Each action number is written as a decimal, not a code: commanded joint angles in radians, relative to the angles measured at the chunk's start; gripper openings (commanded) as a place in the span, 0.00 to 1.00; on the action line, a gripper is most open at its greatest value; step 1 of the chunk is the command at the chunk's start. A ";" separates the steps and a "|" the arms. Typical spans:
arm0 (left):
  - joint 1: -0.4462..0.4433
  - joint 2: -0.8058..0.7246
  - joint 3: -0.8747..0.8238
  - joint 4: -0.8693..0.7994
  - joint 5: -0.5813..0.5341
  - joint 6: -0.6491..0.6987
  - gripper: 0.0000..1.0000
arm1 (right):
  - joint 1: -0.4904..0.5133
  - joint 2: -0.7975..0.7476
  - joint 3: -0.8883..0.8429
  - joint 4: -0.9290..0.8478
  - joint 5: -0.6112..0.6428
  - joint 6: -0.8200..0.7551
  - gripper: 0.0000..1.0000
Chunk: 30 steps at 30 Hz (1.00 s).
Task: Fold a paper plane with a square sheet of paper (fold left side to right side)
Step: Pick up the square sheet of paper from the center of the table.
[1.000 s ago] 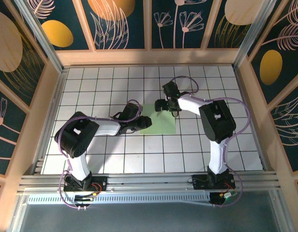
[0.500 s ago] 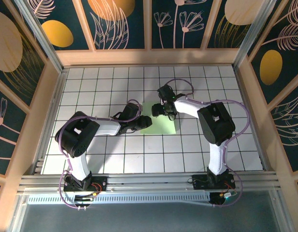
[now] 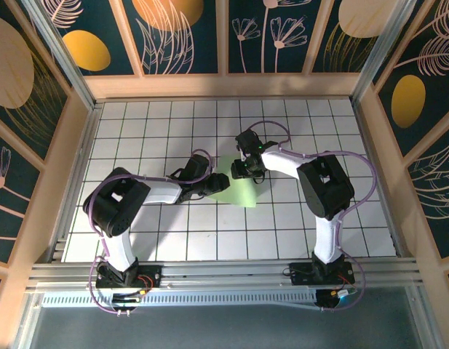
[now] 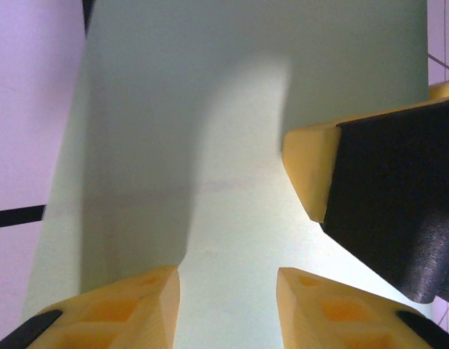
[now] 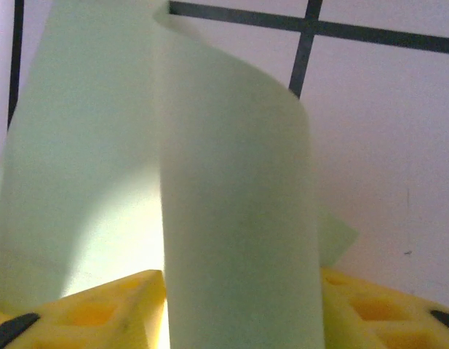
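Note:
The square sheet of paper [image 3: 244,193], pale green, lies on the white grid table between both grippers. My left gripper [image 3: 215,186] rests on its left part. In the left wrist view its jaws [image 4: 228,275] stand open over flat paper [image 4: 209,109], with a finger of the right gripper [image 4: 311,163] close by on the right. My right gripper [image 3: 241,172] is on the sheet's right part. In the right wrist view a raised curl of the paper [image 5: 235,189] fills the gap between its jaws [image 5: 239,283], touching both. The paper plane is out of view.
The tiled table [image 3: 151,131] is boxed in by wooden walls at the back [image 3: 224,85] and on both sides. An aluminium rail [image 3: 224,273] runs along the near edge, where the arm bases sit. Open tiles lie all round the sheet.
The right gripper has moved left and down onto the sheet's right part and narrowed its jaws. The sheet's right side has buckled upward and its outline has shrunk. The left arm has barely moved.

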 commanded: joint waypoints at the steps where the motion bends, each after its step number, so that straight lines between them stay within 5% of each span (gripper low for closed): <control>1: -0.002 -0.068 -0.019 0.009 -0.037 -0.004 0.43 | -0.010 -0.041 -0.014 -0.023 -0.036 -0.001 0.43; 8: 0.077 -0.257 -0.089 -0.014 -0.051 0.027 0.57 | -0.038 -0.116 -0.068 0.038 -0.155 -0.015 0.35; 18: 0.301 -0.521 -0.329 0.334 0.255 0.039 0.83 | -0.210 -0.297 -0.146 0.147 -0.540 -0.094 0.27; 23: 0.309 -0.595 -0.332 0.445 0.418 0.107 0.92 | -0.238 -0.401 -0.134 0.143 -0.716 -0.151 0.27; 30: 0.307 -0.652 -0.314 0.558 0.495 0.108 0.99 | -0.237 -0.541 -0.126 0.206 -0.923 -0.109 0.26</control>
